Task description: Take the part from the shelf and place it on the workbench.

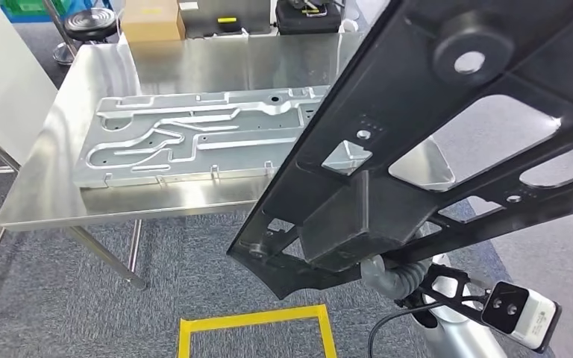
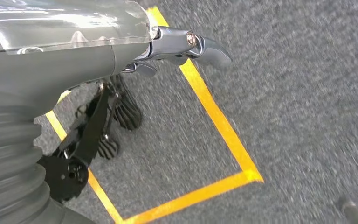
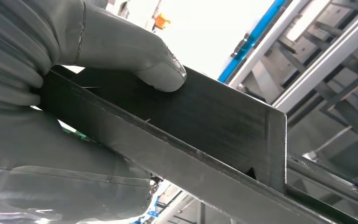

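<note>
Currently the right hand (image 3: 51, 93) grips the black part (image 1: 433, 142), thumb pressed on its flat rib, holding it tilted in the air in front of the steel tabletop (image 1: 52, 149). A silver stamped plate (image 1: 194, 138) lies flat on that tabletop. Left hand (image 2: 121, 84) hangs over grey carpet (image 2: 298, 102) with yellow tape (image 2: 214, 116), fingers loosely apart, holding nothing.

A silver stamped metal panel (image 1: 194, 138) lies flat on the steel workbench (image 1: 52, 186).

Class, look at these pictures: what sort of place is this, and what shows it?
Probably a factory workshop: a steel workbench bearing a machined metal plate, yellow floor tape, and a black part held by the right hand.
</note>
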